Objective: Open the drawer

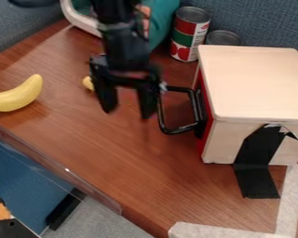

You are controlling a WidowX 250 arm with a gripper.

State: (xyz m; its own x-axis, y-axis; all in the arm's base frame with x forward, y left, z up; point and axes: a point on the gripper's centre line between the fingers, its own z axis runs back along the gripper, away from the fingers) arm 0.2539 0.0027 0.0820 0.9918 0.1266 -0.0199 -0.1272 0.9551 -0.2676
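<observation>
Black gripper point(128, 113), its fingers spread well apart; just beside it, an angular black handle point(177, 130) fronts a smooth, pale, boxy wooden cabinet point(257, 83).

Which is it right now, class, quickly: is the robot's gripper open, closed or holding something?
Gripper: open, jaws apart with nothing between them, next to the black drawer handle.

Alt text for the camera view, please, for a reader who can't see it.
A black gripper with its fingers apart hangs beside the black handle of a red-fronted drawer, apparently closed, in a pale wooden box. On the brown table, a yellow banana lies at the image's left; a can stands near the back.
</observation>
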